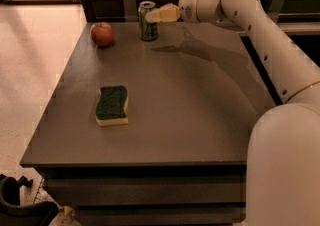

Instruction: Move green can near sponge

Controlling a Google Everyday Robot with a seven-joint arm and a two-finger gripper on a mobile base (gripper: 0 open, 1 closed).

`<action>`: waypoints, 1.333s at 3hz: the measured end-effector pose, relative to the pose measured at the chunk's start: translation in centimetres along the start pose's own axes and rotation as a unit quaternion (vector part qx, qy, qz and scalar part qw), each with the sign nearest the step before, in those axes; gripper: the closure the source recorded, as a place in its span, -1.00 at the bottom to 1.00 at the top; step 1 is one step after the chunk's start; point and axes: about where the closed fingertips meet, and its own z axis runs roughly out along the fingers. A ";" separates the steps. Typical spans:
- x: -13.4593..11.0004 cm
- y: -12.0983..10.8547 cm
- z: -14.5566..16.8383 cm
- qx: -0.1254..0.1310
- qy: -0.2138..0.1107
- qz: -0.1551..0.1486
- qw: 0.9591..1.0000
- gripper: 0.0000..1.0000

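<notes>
The green can [147, 29] stands upright at the far edge of the grey table [200, 115], with its silver top showing. My gripper [152, 16] reaches in from the right at the height of the can's upper part, and its pale tip overlaps the can's right side. I cannot tell whether it touches the can. The sponge [112, 105], dark green on top over pale yellow foam, lies flat on the left half of the table. It is well in front of the can and apart from the gripper.
A red apple [102, 34] sits on the table left of the can. My white arm [280, 55] crosses the right side of the view. A dark wall runs behind the table. Pale floor [30, 70] lies to the left.
</notes>
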 end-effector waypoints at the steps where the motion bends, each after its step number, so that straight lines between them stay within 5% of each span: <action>1: 1.2 1.0 2.7 -0.018 -0.013 0.021 1.000 -1.00; 2: 2.7 2.6 5.1 -0.042 -0.020 0.038 0.998 -0.95; 4: 2.8 2.9 5.5 -0.045 -0.019 0.038 0.998 -0.06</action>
